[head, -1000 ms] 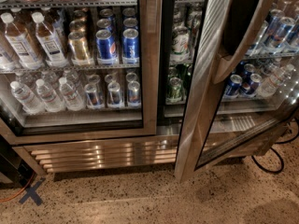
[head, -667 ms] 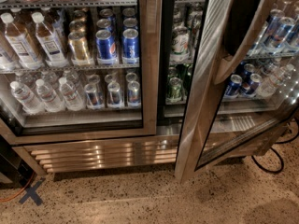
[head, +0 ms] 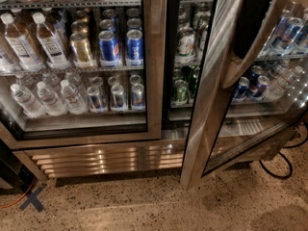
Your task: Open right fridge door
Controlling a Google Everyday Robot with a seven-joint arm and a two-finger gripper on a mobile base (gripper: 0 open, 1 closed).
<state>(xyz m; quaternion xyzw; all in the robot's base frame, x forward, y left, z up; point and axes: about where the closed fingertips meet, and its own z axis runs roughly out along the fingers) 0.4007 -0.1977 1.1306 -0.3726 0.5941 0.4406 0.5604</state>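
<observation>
Speckled floor [head: 144, 201], right fridge door [head: 211, 90] ajar (labels [head: 21, 47] unreadable), end effector unseen.

Neither the arm nor the gripper clearly shows. The door handle comes in from 1 o'clock as a long, slightly curved bar. Its broad face is black and plain, and a smooth, pale tan-grey band with a dull sheen runs down its 3 o'clock side. The handle's lower end is the narrower, rounded, pale end at 2 o'clock of centre, against the steel frame of the door [head: 211, 105].
</observation>
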